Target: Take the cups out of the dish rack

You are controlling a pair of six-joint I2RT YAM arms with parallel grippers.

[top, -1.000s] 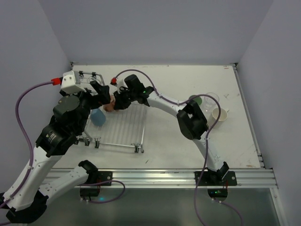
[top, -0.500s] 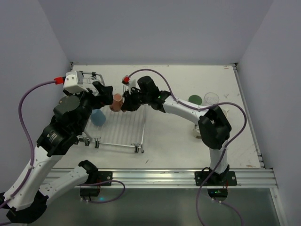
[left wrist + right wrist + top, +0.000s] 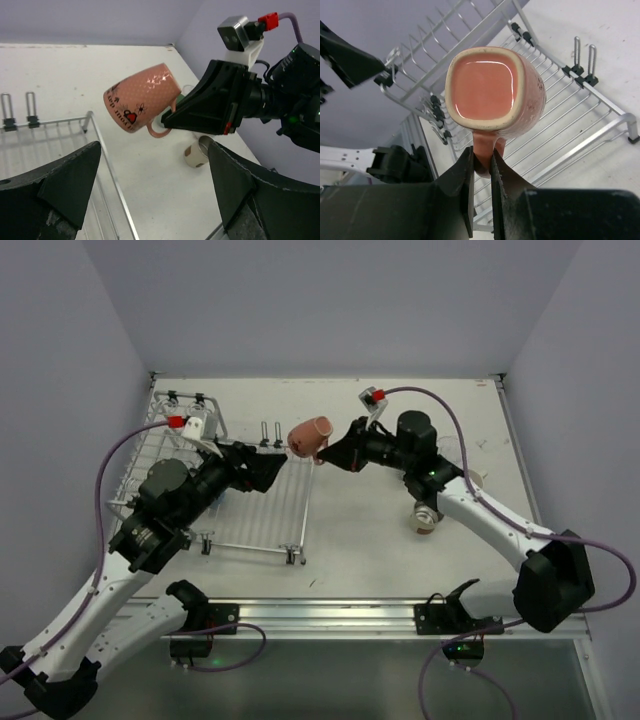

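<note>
In the top view the left arm [image 3: 165,505] is covering much of the dish rack [image 3: 272,512] and the right arm [image 3: 480,512] is masking part of a cup [image 3: 427,520], while the right gripper [image 3: 481,154] is hiding the lower handle of the pink mug [image 3: 490,90].

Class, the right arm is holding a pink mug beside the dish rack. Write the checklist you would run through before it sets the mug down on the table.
1. Grip: right hand shut on the handle of the pink mug: ok.
2. Mug apart from the wires of the dish rack: ok.
3. Left hand open and not touching the mug: ok.
4. Bare table between the rack and the cup already out there: ok.
5. More cups waiting in the rack: cannot tell, the left arm hides part of it.
</note>
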